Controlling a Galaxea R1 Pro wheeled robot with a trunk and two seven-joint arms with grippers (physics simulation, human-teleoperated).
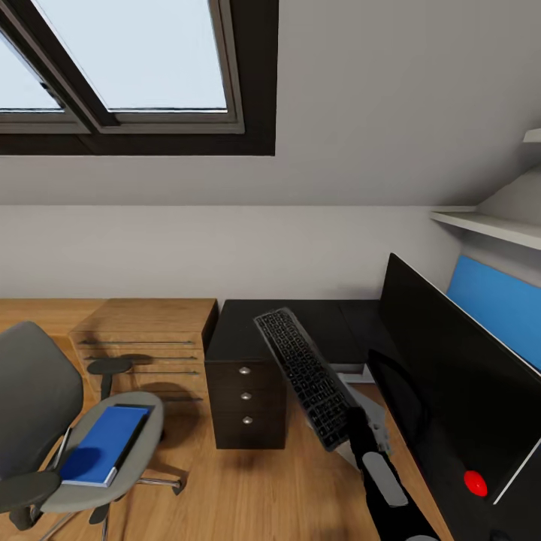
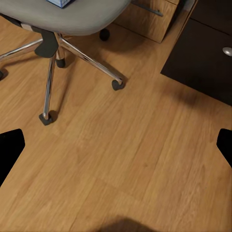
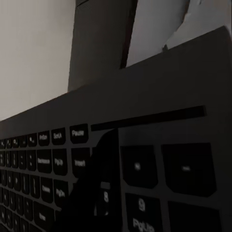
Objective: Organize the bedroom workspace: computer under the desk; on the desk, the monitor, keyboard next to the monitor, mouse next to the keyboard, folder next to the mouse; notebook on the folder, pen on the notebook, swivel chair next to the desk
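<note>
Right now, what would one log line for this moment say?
right fingers: holding keyboard lifted, tilted | left fingers: open above floor | folder: on swivel chair

Black keys with pale lettering on the keyboard, set in a grey-silver frame. The monitor is a flat black sheet with a thin pale rim, and there's a bright red mouse on the desk by it. Desk top black, its drawer unit dark brown-black with three silver knobs. Bright blue folder, white along its edge, on the grey seat of the swivel chair; dark armrests, chrome legs. Light-wood dresser, honey-toned plank floor. Blue wall panel, white walls, dark window frame.
</note>
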